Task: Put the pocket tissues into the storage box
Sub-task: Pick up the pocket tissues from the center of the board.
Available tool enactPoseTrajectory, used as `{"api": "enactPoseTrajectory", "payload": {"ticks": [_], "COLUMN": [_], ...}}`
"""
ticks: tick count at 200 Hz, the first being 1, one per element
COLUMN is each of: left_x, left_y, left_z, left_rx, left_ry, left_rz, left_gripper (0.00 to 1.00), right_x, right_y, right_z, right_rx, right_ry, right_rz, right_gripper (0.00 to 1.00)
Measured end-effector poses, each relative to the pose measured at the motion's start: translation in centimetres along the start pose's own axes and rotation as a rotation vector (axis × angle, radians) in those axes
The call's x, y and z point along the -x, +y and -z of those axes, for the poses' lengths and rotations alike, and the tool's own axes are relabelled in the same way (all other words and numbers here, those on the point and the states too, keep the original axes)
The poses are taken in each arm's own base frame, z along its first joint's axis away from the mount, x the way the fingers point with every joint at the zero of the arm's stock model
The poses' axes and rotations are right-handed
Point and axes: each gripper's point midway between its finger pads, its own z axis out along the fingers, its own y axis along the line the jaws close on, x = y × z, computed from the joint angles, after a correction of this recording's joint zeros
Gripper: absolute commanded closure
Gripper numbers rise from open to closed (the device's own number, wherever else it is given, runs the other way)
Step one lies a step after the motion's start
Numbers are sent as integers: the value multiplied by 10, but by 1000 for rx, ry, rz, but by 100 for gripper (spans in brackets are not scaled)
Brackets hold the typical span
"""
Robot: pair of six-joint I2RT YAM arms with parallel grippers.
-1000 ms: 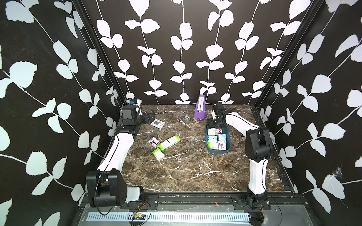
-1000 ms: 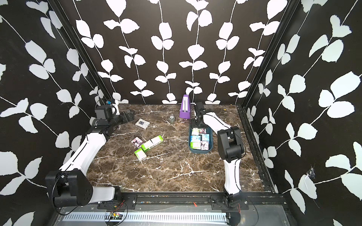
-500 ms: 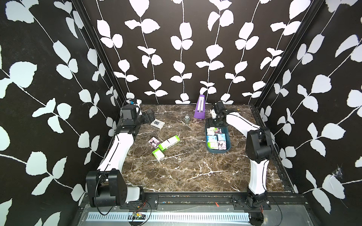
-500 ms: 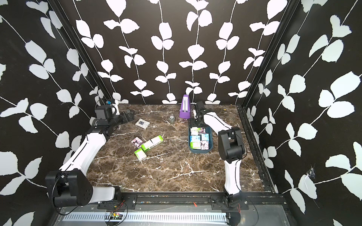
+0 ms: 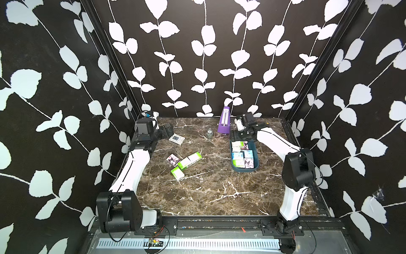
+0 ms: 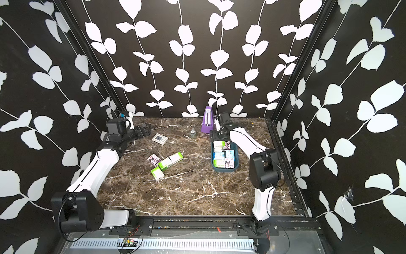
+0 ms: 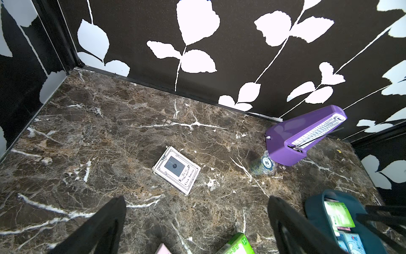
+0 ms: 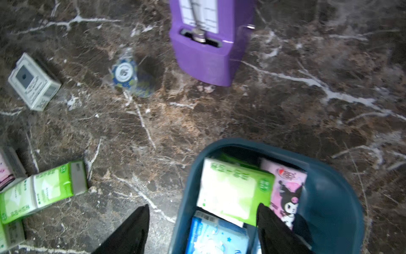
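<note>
Both your left claw and right claw gape empty; marble table, leaf-patterned walls; storage box partly hides stacked pocket tissues.

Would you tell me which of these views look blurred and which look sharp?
Right wrist view: motion-smeared, the card box and chips look soft. Left wrist view: crisp, print on the card box is legible; only the near jaws blur. Both top views: sharp, evenly lit.

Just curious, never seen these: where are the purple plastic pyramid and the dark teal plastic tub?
purple plastic pyramid [image 5: 224, 123]: in a top view, on its front face.
dark teal plastic tub [image 5: 241, 170]: in a top view, on its near wall.
</note>
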Motion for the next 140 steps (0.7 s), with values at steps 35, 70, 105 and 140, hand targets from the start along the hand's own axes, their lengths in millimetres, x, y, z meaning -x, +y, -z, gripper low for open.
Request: {"api": "enactPoseTrajectory", "payload": {"ticks": [35,70,105,140], "left_x": [0,2,0,0], "left_y": [0,0,1,3], "left_z": [0,0,-1,-1], "left_rx": [0,0,3,11], "left_ry": [0,-11,-9,-11], "left_rz": [9,27,33,32], "left_gripper": [1,1,1,1], "right_x": [-5,-17,-31,-36], "right_y": [85,157,179,188], "right_z": [-3,-6,-50,-92], "right_rx": [120,247,264,247], "right_ry": [-42,-77,-13,52], "right_rz": [181,309,323,320], "right_gripper": [16,14,12,11]}}
